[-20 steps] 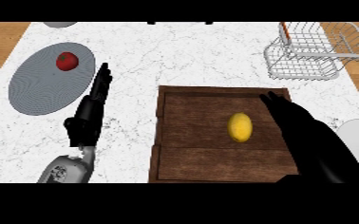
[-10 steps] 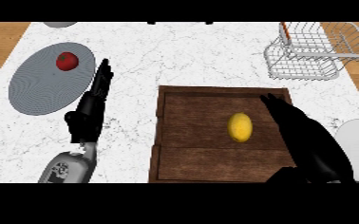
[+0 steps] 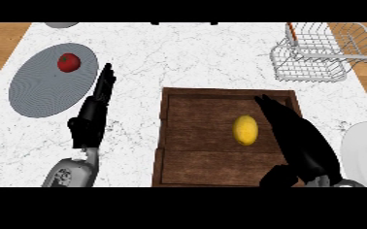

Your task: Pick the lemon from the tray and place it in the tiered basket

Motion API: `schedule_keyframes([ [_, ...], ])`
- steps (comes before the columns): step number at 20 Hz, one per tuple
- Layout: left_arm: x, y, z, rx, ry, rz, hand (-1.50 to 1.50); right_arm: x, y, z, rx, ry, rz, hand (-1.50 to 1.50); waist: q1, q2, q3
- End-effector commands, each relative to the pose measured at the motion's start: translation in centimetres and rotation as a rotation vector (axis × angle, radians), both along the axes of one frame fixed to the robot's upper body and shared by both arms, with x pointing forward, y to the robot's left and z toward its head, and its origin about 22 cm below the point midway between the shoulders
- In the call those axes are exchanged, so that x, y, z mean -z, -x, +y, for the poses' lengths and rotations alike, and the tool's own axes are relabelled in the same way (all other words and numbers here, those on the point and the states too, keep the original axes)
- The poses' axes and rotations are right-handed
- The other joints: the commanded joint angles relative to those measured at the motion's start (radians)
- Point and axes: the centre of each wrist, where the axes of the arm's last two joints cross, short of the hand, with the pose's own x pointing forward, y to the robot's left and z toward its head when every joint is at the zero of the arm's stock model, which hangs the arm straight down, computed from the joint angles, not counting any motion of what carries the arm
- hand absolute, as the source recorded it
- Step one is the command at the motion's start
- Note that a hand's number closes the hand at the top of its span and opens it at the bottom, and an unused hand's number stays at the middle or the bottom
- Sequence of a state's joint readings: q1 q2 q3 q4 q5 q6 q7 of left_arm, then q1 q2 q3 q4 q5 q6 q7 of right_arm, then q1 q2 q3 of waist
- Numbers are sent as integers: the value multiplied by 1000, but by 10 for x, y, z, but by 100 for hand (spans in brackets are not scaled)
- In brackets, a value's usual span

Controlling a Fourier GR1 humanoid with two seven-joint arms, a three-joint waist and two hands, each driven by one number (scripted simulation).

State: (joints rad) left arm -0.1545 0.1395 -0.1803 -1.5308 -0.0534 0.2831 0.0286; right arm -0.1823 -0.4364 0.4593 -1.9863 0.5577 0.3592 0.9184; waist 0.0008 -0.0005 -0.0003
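A yellow lemon (image 3: 246, 129) lies upright in the right half of a dark wooden tray (image 3: 193, 150). My right hand (image 3: 301, 140) hovers over the tray's right side, just right of the lemon, fingers straight and open, thumb low near the tray's front edge. It does not touch the lemon. The white wire tiered basket (image 3: 315, 53) stands at the back right of the counter. My left hand (image 3: 93, 114) rests open left of the tray, fingers pointing away from me.
A grey plate (image 3: 43, 85) with a red tomato (image 3: 68, 62) on it sits at the left. A white round object (image 3: 355, 145) shows at the right edge. Marble counter lies between tray and basket.
My right hand has shifted slightly forward and left, closer to the lemon. The left hand has barely moved.
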Motion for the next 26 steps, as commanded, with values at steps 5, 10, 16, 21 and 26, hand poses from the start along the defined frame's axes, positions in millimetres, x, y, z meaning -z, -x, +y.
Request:
schedule_keyframes([
  [5, 11, -6, 5, -6, 22, -16, 0, 22, -15, 11, 13, 20, 65, -150, 0, 1, 0],
  [10, -5, 7, -5, -17, 11, 8, 0, 19, -27, 1, 37, 25, 66, -150, 0, 0, 0],
  [16, 4, -10, -4, 7, 6, -9, 0, 53, -38, 5, 17, 6, 67, -150, 0, 2, 0],
  [21, -2, -4, 2, 5, 5, -3, 0, 50, -35, 17, 38, -4, 66, -150, 0, 1, 0],
  [26, 9, -9, 8, -2, 12, 9, 0, 55, -29, -2, 29, -9, 72, -150, -3, 1, 0],
])
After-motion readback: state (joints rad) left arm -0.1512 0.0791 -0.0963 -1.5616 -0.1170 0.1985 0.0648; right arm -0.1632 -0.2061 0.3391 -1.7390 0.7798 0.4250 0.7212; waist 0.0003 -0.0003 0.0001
